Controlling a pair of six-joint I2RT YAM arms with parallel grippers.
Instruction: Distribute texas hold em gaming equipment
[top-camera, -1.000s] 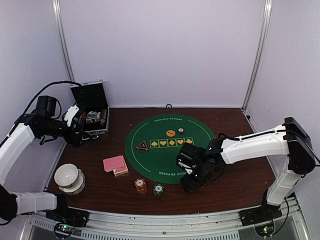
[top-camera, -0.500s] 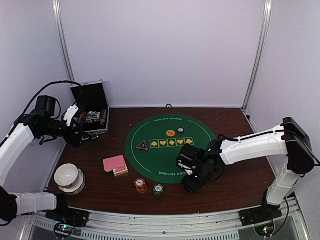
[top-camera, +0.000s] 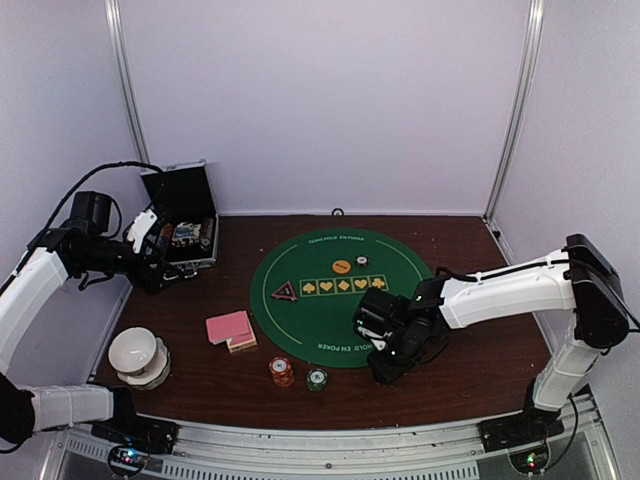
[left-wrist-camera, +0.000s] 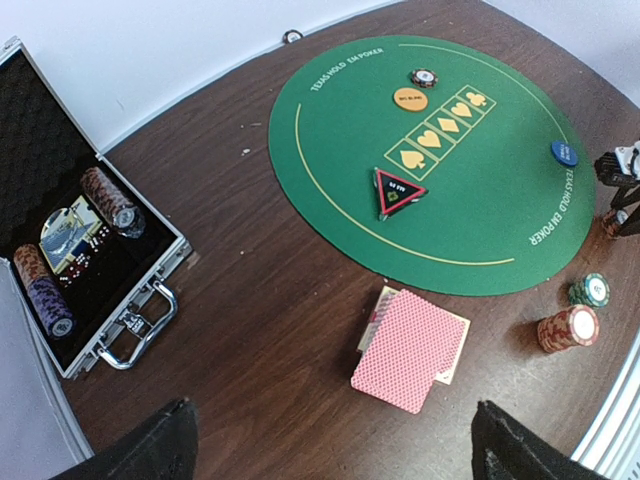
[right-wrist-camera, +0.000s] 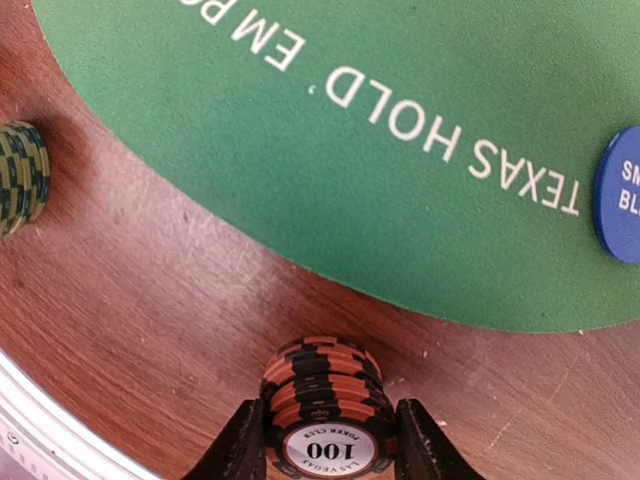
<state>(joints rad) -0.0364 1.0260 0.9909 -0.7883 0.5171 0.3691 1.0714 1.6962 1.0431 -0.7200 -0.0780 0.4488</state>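
Our right gripper (right-wrist-camera: 327, 425) clasps a stack of round orange-and-black striped poker chips (right-wrist-camera: 322, 375); our left gripper (left-wrist-camera: 330, 440) gapes wide, holding nothing.

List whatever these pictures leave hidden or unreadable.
1. Right wrist view: whether the right pincer grips or merely flanks the chip stack. The bottom edge cuts the fingers off.
2. Top view: that stack, hidden under the right arm.
3. Right wrist view: the blue disc lettering, cut by the right edge.
4. Left wrist view: the faces of the cards, which lie back up.
5. Top view: the case contents, too small.
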